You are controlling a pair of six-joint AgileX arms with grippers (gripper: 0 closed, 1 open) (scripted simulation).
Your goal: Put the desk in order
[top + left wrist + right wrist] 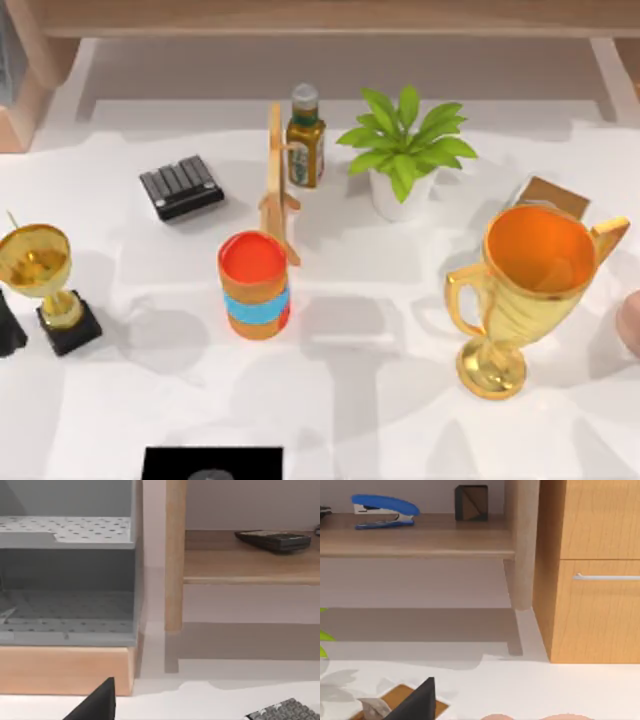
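Observation:
The desk [380,400] is a broad white tabletop with wooden trim at the back. On it stand a large gold trophy [528,290] at the right, a small gold trophy [45,285] on a black base at the left, and a red, orange and blue cup [255,285] in the middle. Farther back are a black calculator [182,186], a wooden stand [278,185], a brown bottle [305,140] and a potted plant [405,150]. A dark part of my left gripper [95,705] faces the back left corner. A dark part of my right gripper [415,702] faces the back right corner.
A grey perforated tray rack [67,580] stands at the back left beside a wooden post [175,555]. The raised shelf holds a black remote [275,540], a blue stapler [382,510] and a dark cube [471,502]. A wooden drawer cabinet [592,570] is at the back right. A black pad [212,463] lies at the front edge.

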